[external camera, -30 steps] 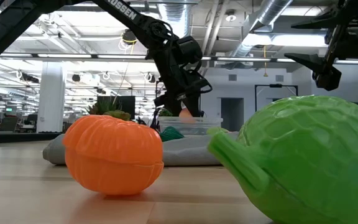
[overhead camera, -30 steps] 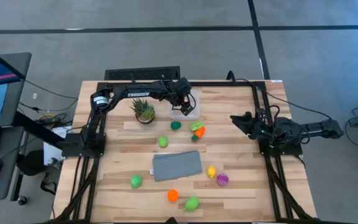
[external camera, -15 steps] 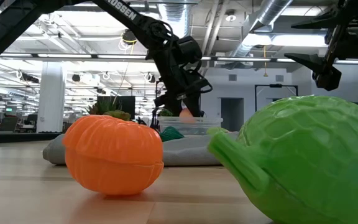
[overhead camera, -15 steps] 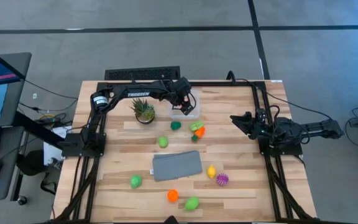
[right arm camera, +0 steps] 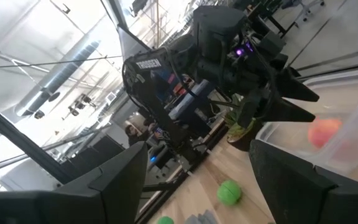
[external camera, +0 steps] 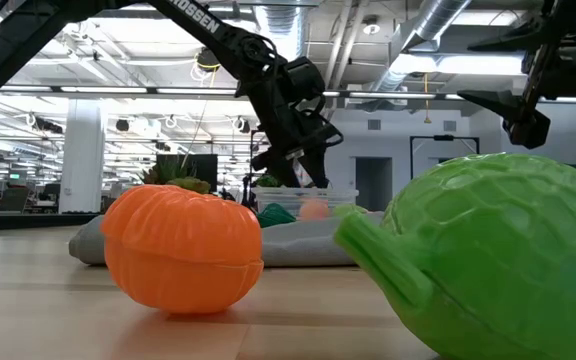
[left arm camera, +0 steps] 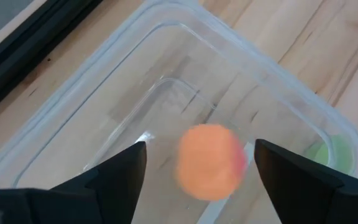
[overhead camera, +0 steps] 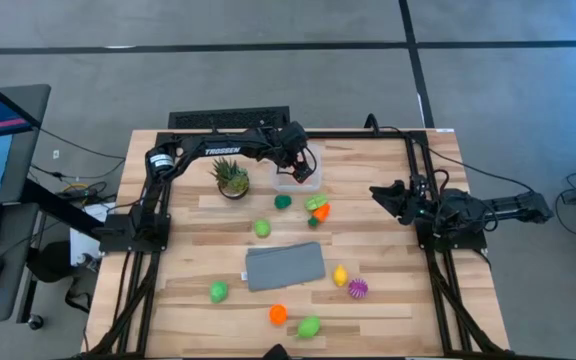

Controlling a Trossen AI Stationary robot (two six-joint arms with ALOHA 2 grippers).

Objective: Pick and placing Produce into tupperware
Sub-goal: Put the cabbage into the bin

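Note:
My left gripper (overhead camera: 297,163) hangs open over the clear tupperware (overhead camera: 298,181) near the table's far edge. A pink-orange fruit (left arm camera: 209,160) shows blurred between and beyond its spread fingers, inside the tub (left arm camera: 229,46), touching neither finger. In the low view the fruit (external camera: 313,208) sits low in the tub, below the gripper (external camera: 303,170). Other produce lies on the table: a dark green piece (overhead camera: 283,201), a green-and-orange cluster (overhead camera: 318,208), a light green one (overhead camera: 262,228), a yellow one (overhead camera: 340,276) and the spiky purple one (overhead camera: 357,288). My right gripper (overhead camera: 380,192) waits open at the table's right side.
A spiky potted plant (overhead camera: 231,177) stands just left of the tub. A flat grey cloth (overhead camera: 284,266) lies mid-table. Near the front edge lie a green fruit (overhead camera: 218,291), an orange one (overhead camera: 278,314) and a green one (overhead camera: 309,326). A person shows in the room beyond (right arm camera: 132,134).
The pink-orange fruit, earlier at my left gripper's fingertips above the tub, has dropped and now lies lower, inside the tub. My left gripper has let go of it and stayed over the tub.

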